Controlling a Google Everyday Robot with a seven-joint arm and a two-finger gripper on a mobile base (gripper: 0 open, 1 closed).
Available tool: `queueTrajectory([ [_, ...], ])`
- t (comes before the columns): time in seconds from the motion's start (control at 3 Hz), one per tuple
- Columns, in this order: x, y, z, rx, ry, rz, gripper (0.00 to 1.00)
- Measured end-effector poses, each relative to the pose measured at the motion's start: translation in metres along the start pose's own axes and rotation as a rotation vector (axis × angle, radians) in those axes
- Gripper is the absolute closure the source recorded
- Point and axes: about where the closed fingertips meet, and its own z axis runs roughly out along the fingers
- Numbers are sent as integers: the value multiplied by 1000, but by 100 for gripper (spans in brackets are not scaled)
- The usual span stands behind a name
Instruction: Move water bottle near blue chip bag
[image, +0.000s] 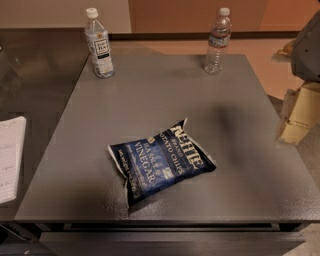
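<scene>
The water bottle (218, 42) is clear ribbed plastic with a white cap and a narrow dark label band. It stands upright at the far right of the grey table (150, 95). The blue chip bag (161, 161) is dark navy with white "Kettle" and "Vinegar" lettering. It lies flat near the table's front middle, well apart from the bottle. My gripper (298, 114) is beige and sits at the right edge of the view, off the table's right side. It is below and to the right of the water bottle and holds nothing that I can see.
A second clear bottle (99, 45) with a large white-and-black label stands upright at the table's far left. White paper (10, 157) lies on a lower surface to the left. A grey arm part (307, 45) hangs at the upper right.
</scene>
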Motion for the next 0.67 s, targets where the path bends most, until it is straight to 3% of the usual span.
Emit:
queueTrajectory([
  [0.33, 0, 0, 0, 0, 0, 0, 0],
  [0.67, -1, -24, 11, 17, -54, 12, 0],
])
